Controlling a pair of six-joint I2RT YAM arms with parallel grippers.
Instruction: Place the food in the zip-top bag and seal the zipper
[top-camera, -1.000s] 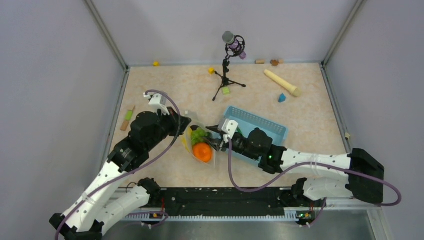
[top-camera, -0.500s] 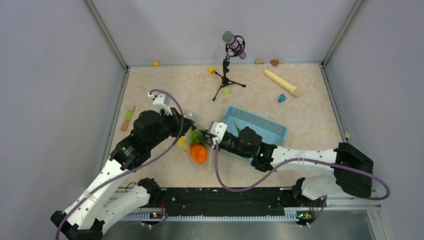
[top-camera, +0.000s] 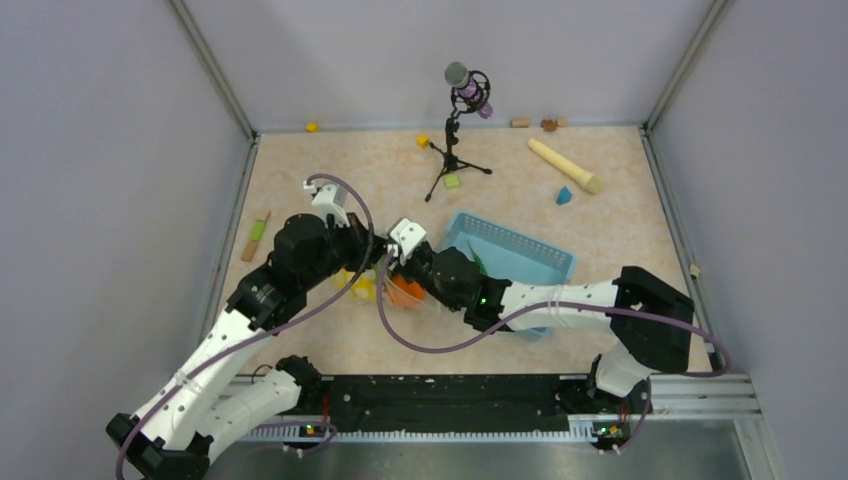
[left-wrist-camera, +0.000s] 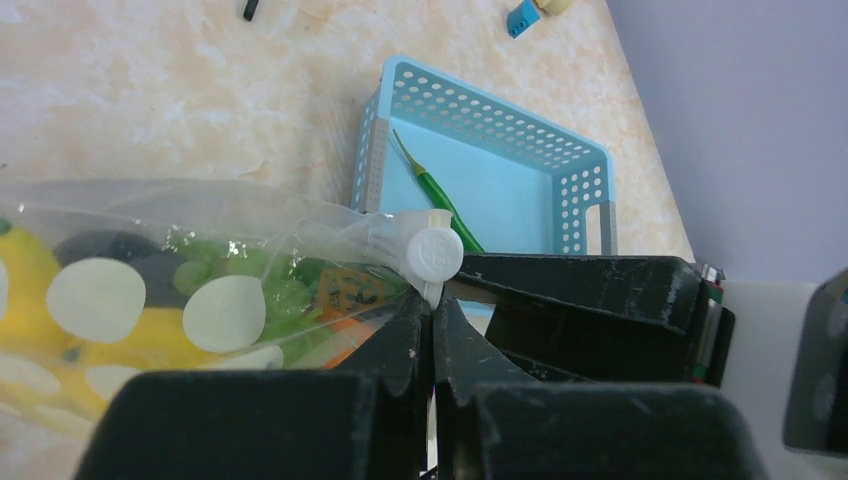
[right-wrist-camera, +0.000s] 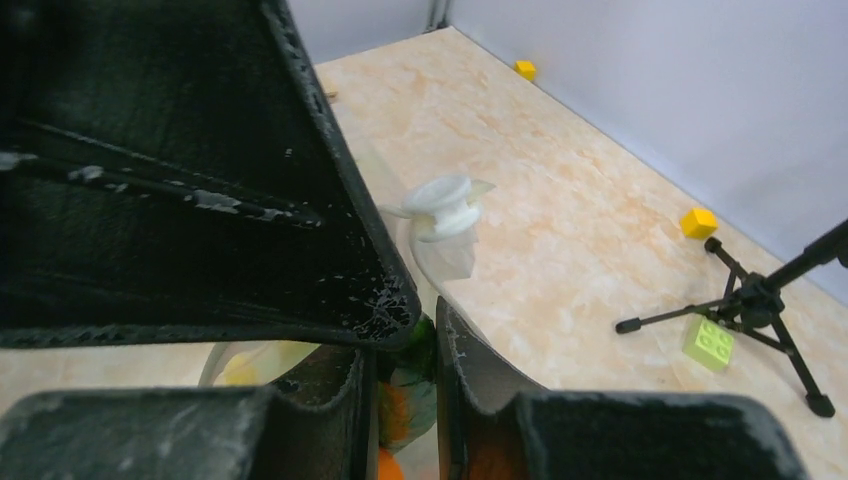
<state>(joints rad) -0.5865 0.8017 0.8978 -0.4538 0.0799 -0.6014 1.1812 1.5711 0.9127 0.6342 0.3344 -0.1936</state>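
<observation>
While both arms bend inward to mid-frame, the left gripper (left-wrist-camera: 432, 312) pinches shut on the clear white-dotted plastic zip-top bag (left-wrist-camera: 150, 205) beside its white slider (left-wrist-camera: 434, 253). The right gripper (right-wrist-camera: 404, 350) clamps it narrowly, with toy food (left-wrist-camera: 285, 295) inside.

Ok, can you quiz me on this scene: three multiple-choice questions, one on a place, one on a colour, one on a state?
1. The thin green vegetable lies: A inside the blue basket; B beside it; C under it.
2. The block at the feet of the tripod is: A red; B light green; C black.
3. The left gripper is: A wide open; B shut on the zip-top bag; C half open, empty.

Answers: A, the left wrist view shows it on the basket floor. B, the view from above shows it light green. B, it pinches the bag's edge.
</observation>
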